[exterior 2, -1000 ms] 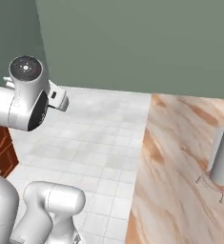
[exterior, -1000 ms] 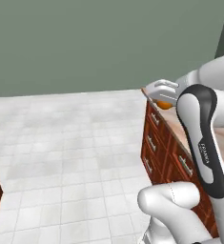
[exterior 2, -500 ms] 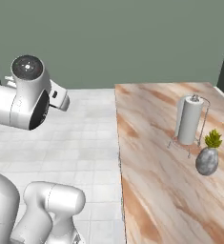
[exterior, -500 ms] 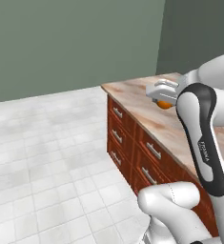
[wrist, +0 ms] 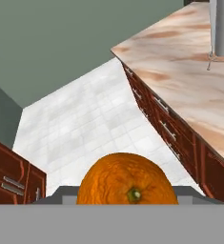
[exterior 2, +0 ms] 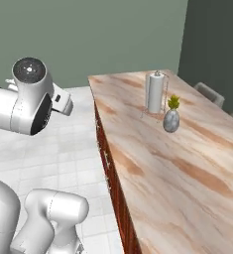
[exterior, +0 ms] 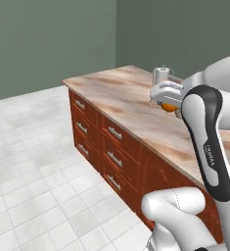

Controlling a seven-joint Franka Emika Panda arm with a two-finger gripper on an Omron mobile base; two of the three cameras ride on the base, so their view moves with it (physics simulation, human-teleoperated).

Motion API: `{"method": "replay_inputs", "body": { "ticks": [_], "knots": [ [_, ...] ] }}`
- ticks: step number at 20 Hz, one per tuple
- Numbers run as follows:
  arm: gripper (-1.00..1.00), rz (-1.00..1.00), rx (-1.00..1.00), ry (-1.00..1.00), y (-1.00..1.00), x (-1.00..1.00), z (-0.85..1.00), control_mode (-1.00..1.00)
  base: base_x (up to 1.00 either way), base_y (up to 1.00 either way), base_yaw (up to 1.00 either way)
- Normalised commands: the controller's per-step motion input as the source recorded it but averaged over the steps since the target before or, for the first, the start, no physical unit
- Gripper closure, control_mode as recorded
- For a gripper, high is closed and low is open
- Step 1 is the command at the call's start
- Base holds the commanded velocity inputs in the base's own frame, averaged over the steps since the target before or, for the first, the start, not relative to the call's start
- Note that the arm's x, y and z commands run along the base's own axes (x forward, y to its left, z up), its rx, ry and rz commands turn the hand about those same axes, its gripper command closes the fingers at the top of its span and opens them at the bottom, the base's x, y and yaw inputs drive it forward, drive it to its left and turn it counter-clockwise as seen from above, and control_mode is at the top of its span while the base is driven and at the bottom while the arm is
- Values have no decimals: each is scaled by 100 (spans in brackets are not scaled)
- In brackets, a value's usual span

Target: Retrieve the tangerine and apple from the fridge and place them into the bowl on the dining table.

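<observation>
My gripper (exterior: 167, 100) is shut on the tangerine (exterior: 170, 107), a bright orange ball held in the air above the floor beside the dining table (exterior: 121, 95). In the hand view the tangerine (wrist: 125, 181) sits large at the bottom centre, its stem end towards the camera. Beyond it the dining table (wrist: 180, 66) runs off to the upper right. The table's beige-pink marbled top (exterior 2: 187, 163) stretches away on the right of the right base view. The apple, the fridge and the bowl are out of view.
A paper towel holder (exterior 2: 155, 93) and a small grey vase with a plant (exterior 2: 171, 119) stand on the table's far part. Grey chairs (exterior 2: 209, 94) sit behind its far side. Red-brown drawers (exterior: 111, 147) face the tiled floor (exterior: 33, 162). Another wooden cabinet (wrist: 11, 176) stands opposite.
The whole picture has swung as the base turns: the table has come from the edge into full view, with the towel holder and vase now showing. The tangerine stays in the gripper.
</observation>
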Motion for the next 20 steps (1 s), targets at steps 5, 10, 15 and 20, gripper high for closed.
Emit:
{"method": "replay_inputs", "body": {
  "ticks": [5, 10, 15, 20],
  "knots": [
    [100, 0, 0, 0, 0, 0, 0, 100, -100, 0, -26],
    [100, 0, 0, 0, 0, 0, 0, 100, -100, -16, -25],
    [100, 0, 0, 0, 0, 0, 0, 100, -100, -54, -23],
    [100, 0, 0, 0, 0, 0, 0, 100, -94, -69, -24]
  ]
}}
